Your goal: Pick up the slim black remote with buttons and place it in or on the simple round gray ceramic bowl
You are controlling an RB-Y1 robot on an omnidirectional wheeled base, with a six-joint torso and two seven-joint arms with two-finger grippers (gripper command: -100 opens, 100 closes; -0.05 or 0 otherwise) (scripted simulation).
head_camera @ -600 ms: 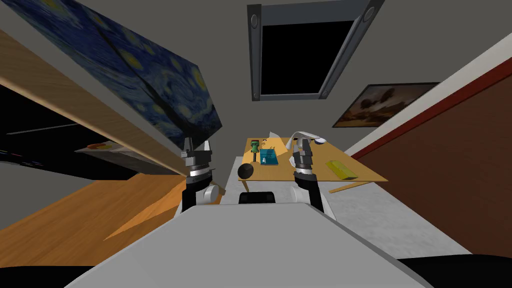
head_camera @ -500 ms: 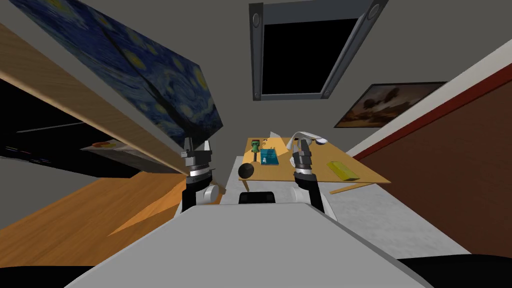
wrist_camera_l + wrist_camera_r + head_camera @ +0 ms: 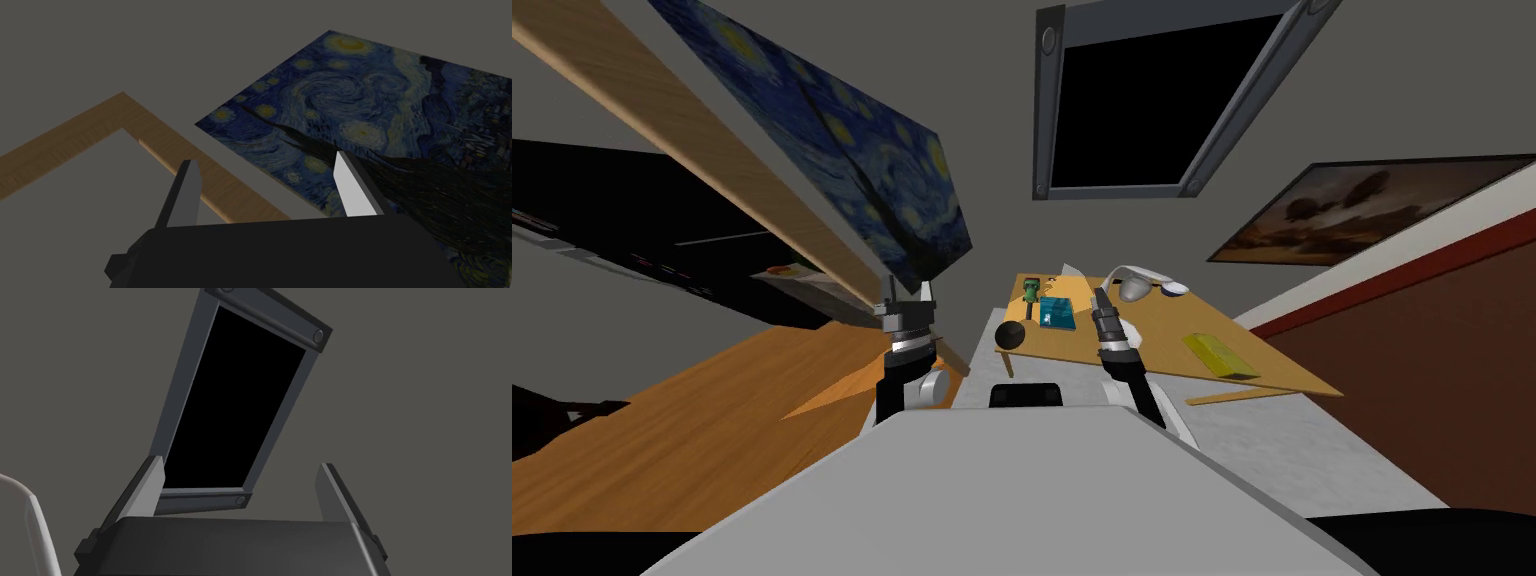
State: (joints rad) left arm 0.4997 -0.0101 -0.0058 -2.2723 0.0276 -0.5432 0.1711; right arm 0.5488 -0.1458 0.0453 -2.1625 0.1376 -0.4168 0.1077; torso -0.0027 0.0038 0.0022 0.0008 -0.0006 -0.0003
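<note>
Nothing here can be read.
The blue-green box [image 3: 1055, 313] on the wooden table [image 3: 1162, 342] has a few pale marks on its top, but they are too small to make out as letters or numbers. The flat yellow box [image 3: 1218, 355] near the table's right edge shows a plain face. Neither the swirling blue night-sky painting [image 3: 842, 170] nor the brown landscape picture [image 3: 1362, 215] on the walls has a signature or caption I can make out.
</note>
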